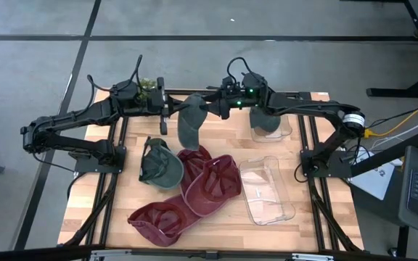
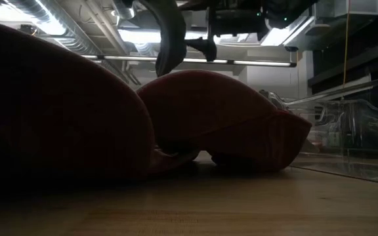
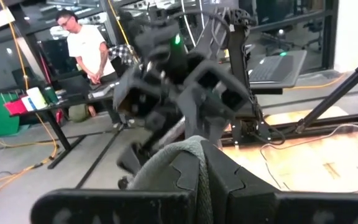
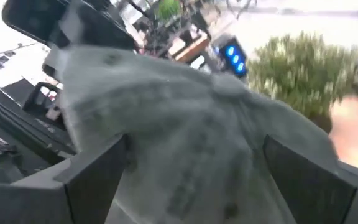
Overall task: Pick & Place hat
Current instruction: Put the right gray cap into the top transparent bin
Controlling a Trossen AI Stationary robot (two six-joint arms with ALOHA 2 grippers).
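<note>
Above the far middle of the table (image 1: 133,196), both arms are meeting over a grey-green hat (image 1: 189,125) that is hanging in the air between them. The left gripper (image 1: 164,109) is clamping one side of that hat, its fingers (image 3: 185,171) pinching the fabric edge in the left wrist view. The right gripper (image 1: 210,104) is gripping the other side, the cloth bunching between its fingers (image 4: 95,174) and filling the right wrist view. Below, a dark green cap (image 1: 158,164) is lying on the wood, touching a heap of maroon caps (image 1: 207,181) that are overlapping one another. Just beside them a clear plastic bin (image 1: 265,190) is sitting, and another clear bin (image 1: 276,127) is standing near the far right corner. In the room behind, a person (image 3: 89,50) in a white shirt is standing.
</note>
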